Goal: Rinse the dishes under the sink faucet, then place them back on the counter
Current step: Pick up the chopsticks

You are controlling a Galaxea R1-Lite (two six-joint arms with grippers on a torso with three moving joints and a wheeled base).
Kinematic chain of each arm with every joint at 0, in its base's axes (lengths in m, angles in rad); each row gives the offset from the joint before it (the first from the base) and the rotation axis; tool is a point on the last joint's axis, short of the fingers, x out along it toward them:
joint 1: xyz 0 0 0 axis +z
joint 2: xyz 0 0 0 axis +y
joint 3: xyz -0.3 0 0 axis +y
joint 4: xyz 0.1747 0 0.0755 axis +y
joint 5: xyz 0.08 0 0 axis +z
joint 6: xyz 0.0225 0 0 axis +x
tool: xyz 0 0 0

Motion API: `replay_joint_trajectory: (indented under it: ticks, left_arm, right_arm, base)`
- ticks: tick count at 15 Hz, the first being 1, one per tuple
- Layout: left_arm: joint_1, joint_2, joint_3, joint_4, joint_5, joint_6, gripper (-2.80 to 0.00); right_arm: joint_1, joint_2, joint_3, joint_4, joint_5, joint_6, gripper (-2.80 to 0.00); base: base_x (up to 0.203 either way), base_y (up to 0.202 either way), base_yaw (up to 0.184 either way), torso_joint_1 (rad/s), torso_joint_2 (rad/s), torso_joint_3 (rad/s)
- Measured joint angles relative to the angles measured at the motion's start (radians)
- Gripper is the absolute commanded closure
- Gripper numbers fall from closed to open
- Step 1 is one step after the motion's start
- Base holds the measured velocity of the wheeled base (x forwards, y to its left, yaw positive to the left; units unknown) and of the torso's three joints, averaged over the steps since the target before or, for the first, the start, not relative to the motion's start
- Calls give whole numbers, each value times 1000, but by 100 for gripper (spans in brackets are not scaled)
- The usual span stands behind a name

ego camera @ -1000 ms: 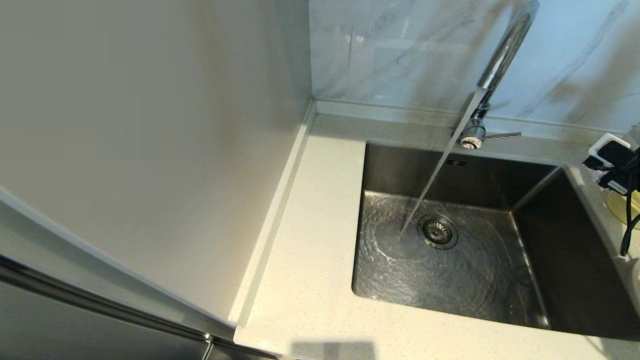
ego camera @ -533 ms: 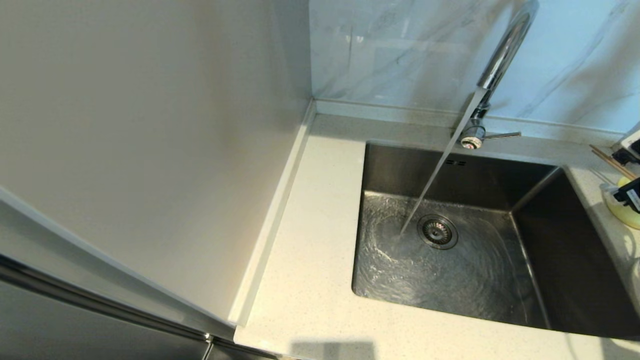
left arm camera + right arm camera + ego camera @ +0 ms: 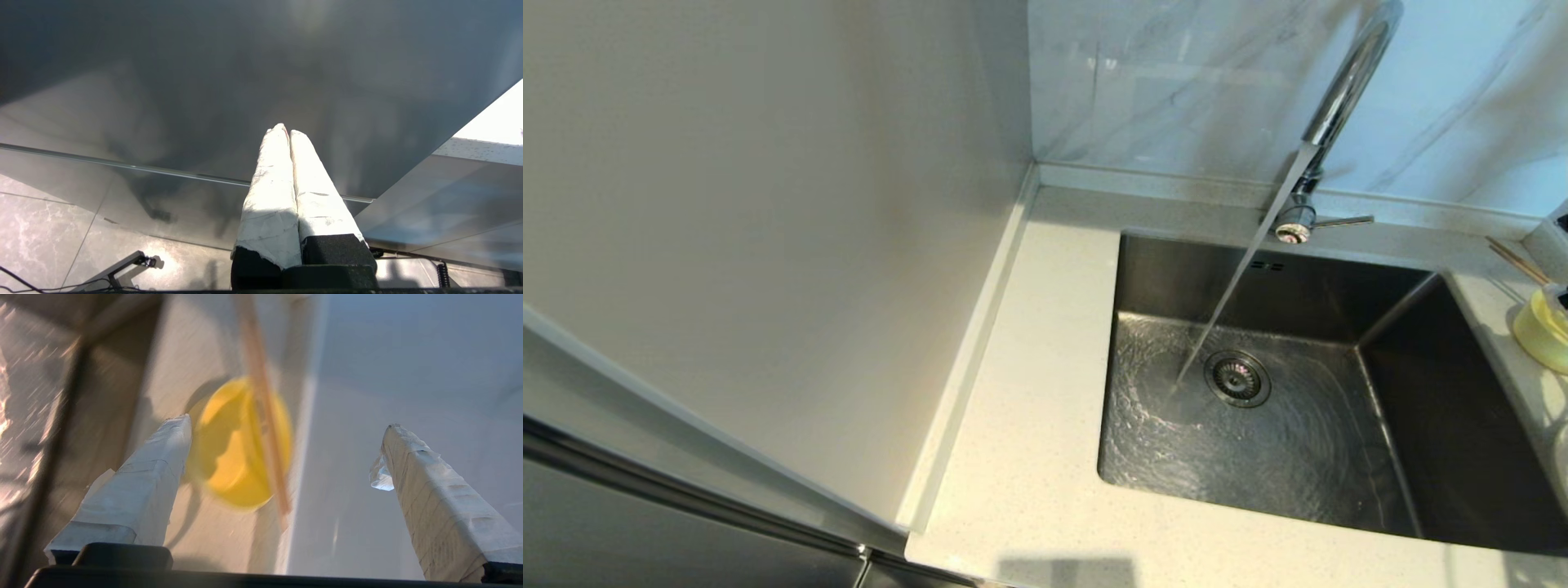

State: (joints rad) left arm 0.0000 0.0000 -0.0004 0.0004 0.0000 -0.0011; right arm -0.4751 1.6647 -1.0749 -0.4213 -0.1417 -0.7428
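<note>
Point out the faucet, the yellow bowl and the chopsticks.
faucet (image 3: 1342,90), head view, chrome neck.
yellow bowl (image 3: 229,457), right wrist view, inside of the bowl.
chopsticks (image 3: 261,400), right wrist view, middle of the sticks.

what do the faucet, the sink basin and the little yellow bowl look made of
Faucet: polished chrome-look metal, mirror-bright reflections. Sink basin: brushed stainless steel by its dull grey sheen. Bowl: smooth pale yellow, slightly see-through at the rim, probably plastic, though glazed ceramic is possible.
</note>
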Motion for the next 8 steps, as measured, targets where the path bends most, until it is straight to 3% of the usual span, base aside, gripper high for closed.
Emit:
replay_joint_trajectory:
  ticks: [3, 5, 8]
  left_arm:
    - [0, 0, 0, 0, 0, 0, 0]
    - [0, 0, 0, 0, 0, 1, 0]
    - [0, 0, 0, 0, 0, 0, 0]
  right_arm:
    - [-1, 23, -66, 93, 10, 14, -280]
    - [-8, 34, -191, 313, 53, 82, -280]
    - [-43, 77, -505, 685, 167, 186, -280]
  base:
    - [0, 0, 0, 0, 0, 0]
    - [0, 0, 0, 0, 0, 0]
    - [0, 0, 0, 0, 0, 0]
